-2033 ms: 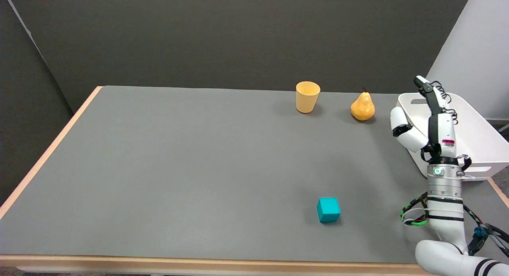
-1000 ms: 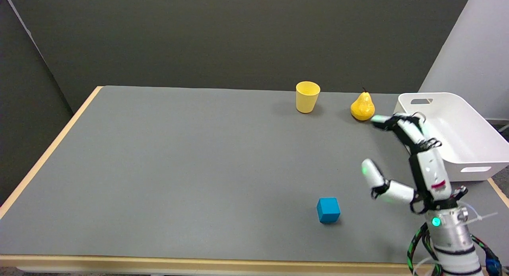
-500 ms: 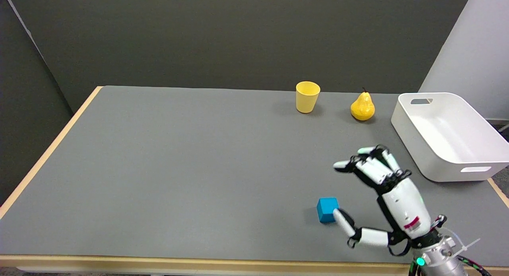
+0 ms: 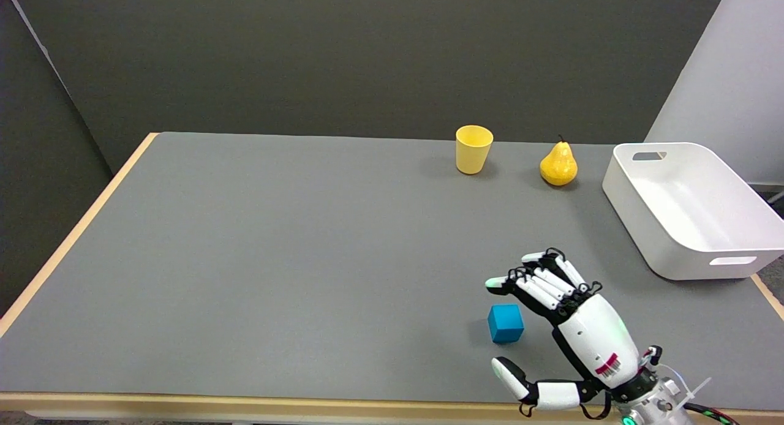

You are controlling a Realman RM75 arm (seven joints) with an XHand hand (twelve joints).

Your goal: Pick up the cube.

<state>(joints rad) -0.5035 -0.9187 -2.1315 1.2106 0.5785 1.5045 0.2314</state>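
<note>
Reaching in from the near right corner, the right hand (image 4: 566, 339) hangs spread wide and holding nothing, its white back turned up toward the camera. Its fingers (image 4: 539, 287) stretch out to the left on the far side of the cube (image 4: 506, 323), while the thumb (image 4: 511, 374) points left on the near side, so the cube sits in the gap between them; no part of the hand appears to touch it. The blue cube rests flat on the grey table (image 4: 275, 259), close to the near edge and right of centre. Far back on the table a yellow cup (image 4: 473, 149) stands upright, with a yellow pear (image 4: 558, 163) upright just to its right. A white bin (image 4: 692, 207) sits at the table's right edge, beyond the hand and well apart from the cube.
</note>
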